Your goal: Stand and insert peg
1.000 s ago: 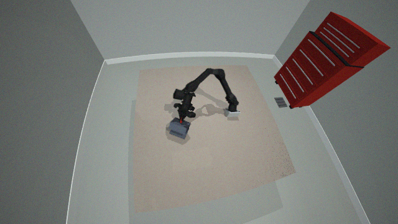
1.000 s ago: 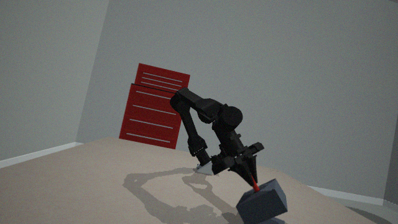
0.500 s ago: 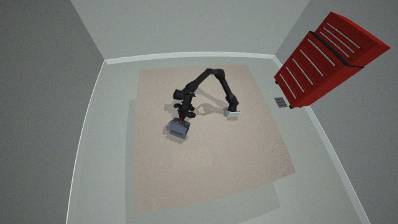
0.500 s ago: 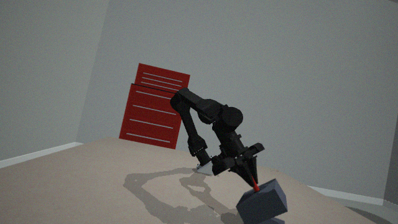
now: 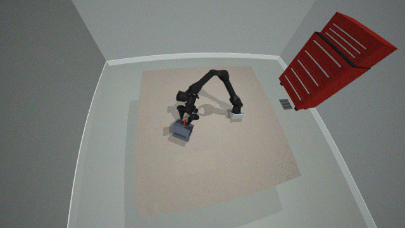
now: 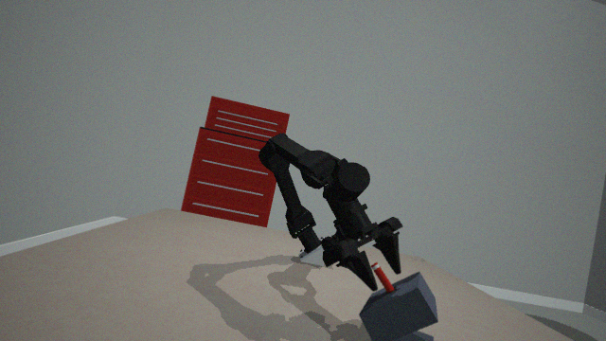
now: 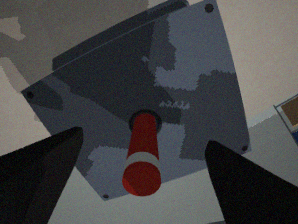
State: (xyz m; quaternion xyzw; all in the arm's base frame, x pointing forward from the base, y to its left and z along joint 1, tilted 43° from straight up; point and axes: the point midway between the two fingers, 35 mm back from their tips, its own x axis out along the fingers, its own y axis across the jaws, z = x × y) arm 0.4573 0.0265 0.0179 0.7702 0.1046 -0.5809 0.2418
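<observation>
The red peg (image 5: 185, 121) (image 6: 384, 279) (image 7: 143, 137) stands in the hole of the blue-grey sloped panel (image 5: 181, 130) (image 6: 400, 310) (image 7: 210, 105), its white-banded end sticking out and its plain end hidden inside. It leans along the slant of the panel's hole. How deep its hidden end sits cannot be seen. My gripper (image 6: 388, 281) (image 7: 147, 141) is open, with one finger on each side of the peg and a gap on both sides. In the wrist view the dark hole rim shows around the base of the peg.
The arm's pale base (image 5: 236, 116) (image 6: 313, 257) stands on the tan table top (image 5: 221, 158) (image 6: 118, 265). A red tool cabinet (image 5: 326, 63) (image 6: 232, 175) stands beyond it. Part of a brown and blue object (image 7: 291, 112) shows at the wrist view's right edge.
</observation>
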